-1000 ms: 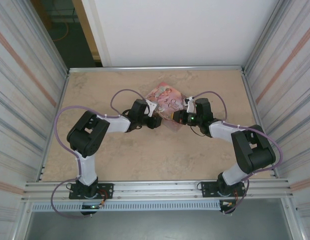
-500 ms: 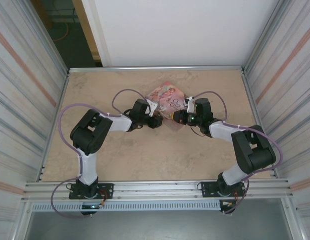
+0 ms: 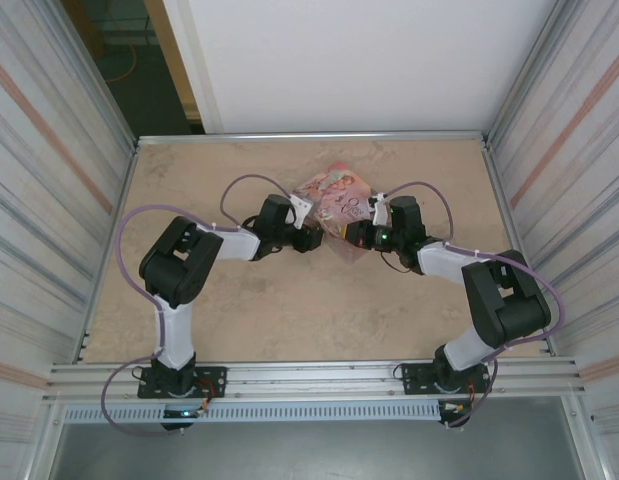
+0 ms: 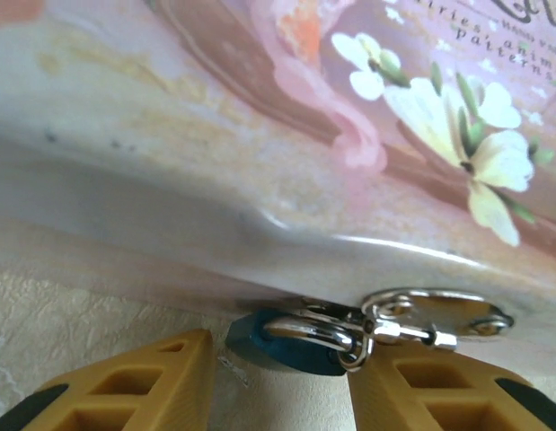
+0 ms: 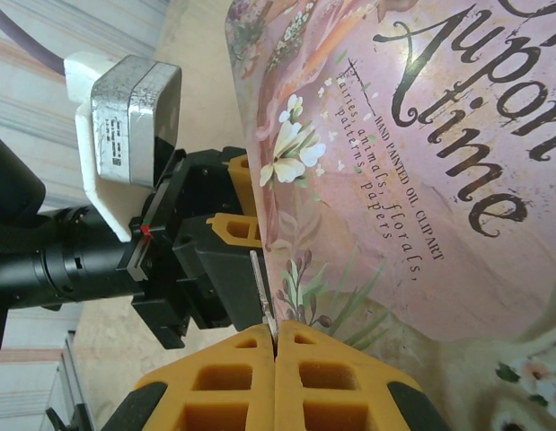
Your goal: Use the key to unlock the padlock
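We saw the left gripper (image 4: 279, 361) parted around the padlock (image 4: 291, 348) at the tin's (image 4: 215, 162) edge, and the right gripper (image 5: 275, 346) clamped on the key (image 5: 260, 287).

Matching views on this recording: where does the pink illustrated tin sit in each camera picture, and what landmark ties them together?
Top external: pink tin near picture centre, between the two arms' tips.
Left wrist: tin across the upper half, above the padlock.
Right wrist: tin on the right, lettering visible.
Shared landmark: left end effector, at the tin's edge.
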You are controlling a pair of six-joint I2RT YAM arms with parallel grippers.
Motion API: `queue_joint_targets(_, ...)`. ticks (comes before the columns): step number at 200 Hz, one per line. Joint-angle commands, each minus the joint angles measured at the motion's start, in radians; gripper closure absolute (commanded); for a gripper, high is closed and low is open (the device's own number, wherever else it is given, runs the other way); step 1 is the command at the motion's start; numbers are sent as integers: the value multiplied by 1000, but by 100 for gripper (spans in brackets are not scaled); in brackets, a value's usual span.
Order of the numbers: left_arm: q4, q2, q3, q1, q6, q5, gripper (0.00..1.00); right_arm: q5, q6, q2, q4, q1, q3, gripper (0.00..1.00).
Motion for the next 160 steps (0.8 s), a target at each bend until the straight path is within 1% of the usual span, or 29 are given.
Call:
queue_joint_targets(1, 58, 2, 5, 5, 32, 20, 57, -3, -21, -3, -83, 4, 7, 100)
queue_joint_targets(41, 55, 8, 12, 5, 36, 35, 60, -1, -22, -5, -88, 7, 11, 100)
queue_joint_targets(118, 49, -4, 8, 2, 47, 60, 73, -6, -23, -44, -88, 6, 7, 100)
queue_joint_targets(138, 45, -12, -4, -3, 52, 58, 73, -6, -27, -54, -93, 5, 7, 100)
queue_joint_targets(160, 38, -15, -10, -4, 57, 51, 68, -6, -33, -56, -100, 4, 7, 100)
